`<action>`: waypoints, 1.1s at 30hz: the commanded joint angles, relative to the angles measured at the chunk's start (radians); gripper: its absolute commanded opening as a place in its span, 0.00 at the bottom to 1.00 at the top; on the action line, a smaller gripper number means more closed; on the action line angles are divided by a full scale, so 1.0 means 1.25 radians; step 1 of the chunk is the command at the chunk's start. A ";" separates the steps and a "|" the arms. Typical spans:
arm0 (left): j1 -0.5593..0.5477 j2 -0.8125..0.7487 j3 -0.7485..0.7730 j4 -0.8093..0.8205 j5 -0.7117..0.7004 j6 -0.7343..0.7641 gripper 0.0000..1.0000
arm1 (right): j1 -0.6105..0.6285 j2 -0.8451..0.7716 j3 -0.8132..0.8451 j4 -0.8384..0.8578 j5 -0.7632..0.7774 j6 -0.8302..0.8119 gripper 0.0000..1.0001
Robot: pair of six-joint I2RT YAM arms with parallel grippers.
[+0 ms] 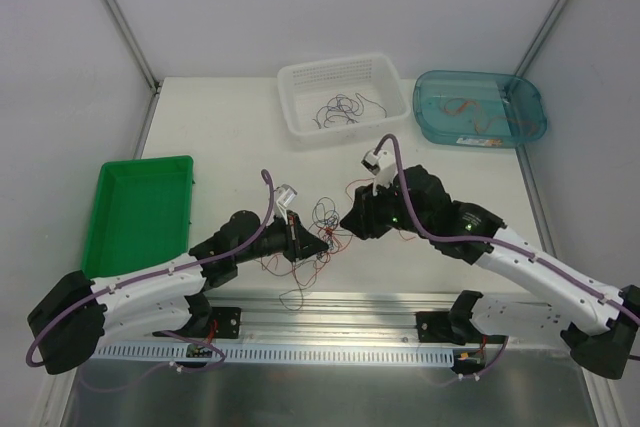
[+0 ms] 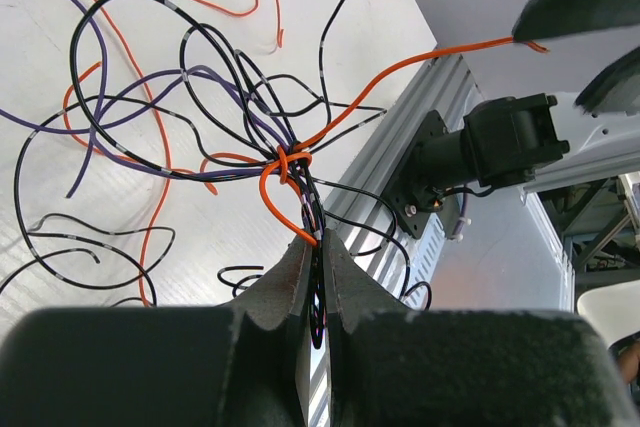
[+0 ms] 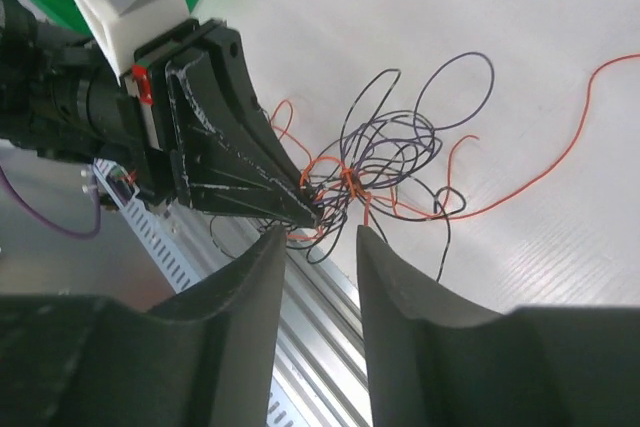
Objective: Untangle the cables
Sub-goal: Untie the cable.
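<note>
The cables (image 1: 322, 229) are a small tangle of thin orange, black and purple wires, held up in the air over the white table just behind the front rail. My left gripper (image 1: 320, 246) comes in from the left. In the left wrist view it (image 2: 318, 245) is shut on a bundle of strands just below the orange knot (image 2: 285, 162). My right gripper (image 1: 347, 221) hovers at the tangle's right side. In the right wrist view its jaws (image 3: 322, 234) stand open just in front of the cables (image 3: 385, 152), gripping nothing. The left gripper's fingers (image 3: 240, 147) show beside them.
At the back stands a white basket (image 1: 292, 117) with a few loose wires in it. A blue tray (image 1: 530, 97) holding orange wires sits at the back right. A green tray (image 1: 140, 217) is at the left. The aluminium rail (image 1: 330, 305) runs along the near edge.
</note>
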 commanded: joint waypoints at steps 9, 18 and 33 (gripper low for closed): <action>-0.001 -0.020 0.016 0.027 0.037 0.027 0.00 | 0.037 0.092 -0.070 0.126 -0.066 -0.049 0.36; -0.001 -0.042 0.013 0.055 0.102 0.068 0.00 | 0.035 0.126 -0.108 0.200 -0.067 -0.058 0.38; -0.002 -0.087 -0.012 0.093 0.117 0.117 0.00 | 0.003 0.136 -0.154 0.314 -0.233 -0.029 0.28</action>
